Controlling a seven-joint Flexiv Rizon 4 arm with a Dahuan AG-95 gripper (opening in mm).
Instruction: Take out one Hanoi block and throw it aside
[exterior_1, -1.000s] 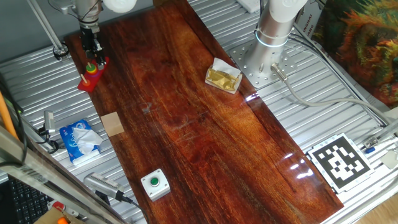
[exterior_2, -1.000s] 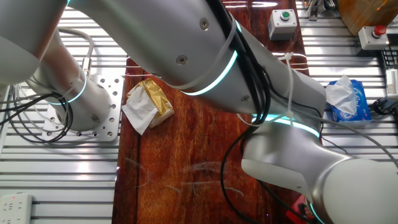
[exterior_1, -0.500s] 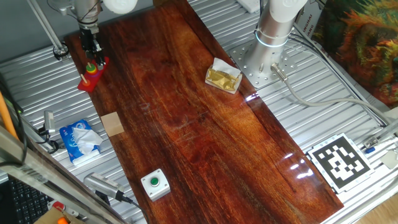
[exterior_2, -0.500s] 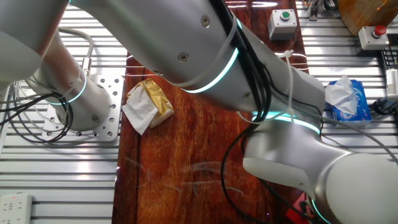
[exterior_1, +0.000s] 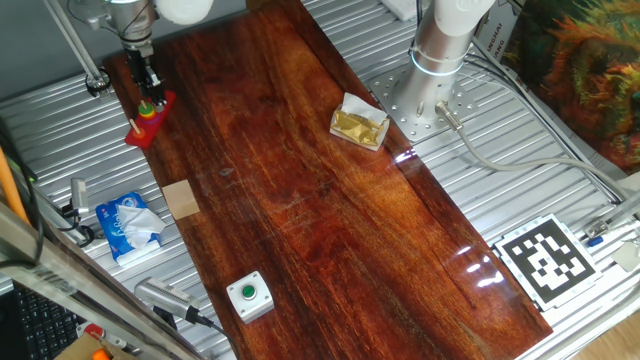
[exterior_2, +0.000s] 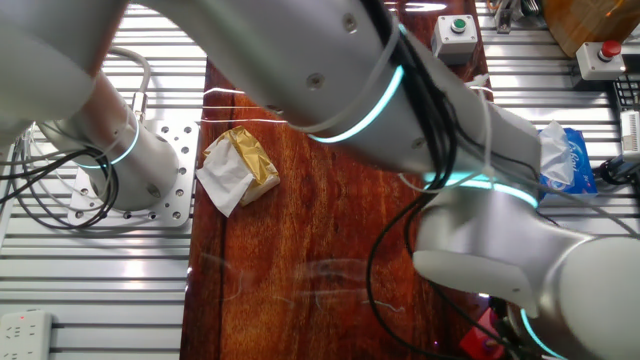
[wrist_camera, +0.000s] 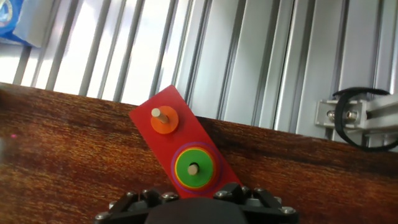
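The Hanoi block (wrist_camera: 194, 168) sat topmost on its peg on the red base (wrist_camera: 165, 130), near the table's far corner, directly ahead of the gripper (exterior_1: 147, 88) hovering above; the fingers' spread could not be told

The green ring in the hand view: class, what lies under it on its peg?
Under the green ring show the rims of wider rings, yellow, then red and purple, on the red base. Any rings hidden beneath those cannot be seen from above.

glossy dark wood tabletop (exterior_1: 300, 180), ribbed matt metal bench (exterior_1: 520, 170), smooth painted red base (wrist_camera: 186, 146), crinkled gold foil wrapper (exterior_1: 360, 124)
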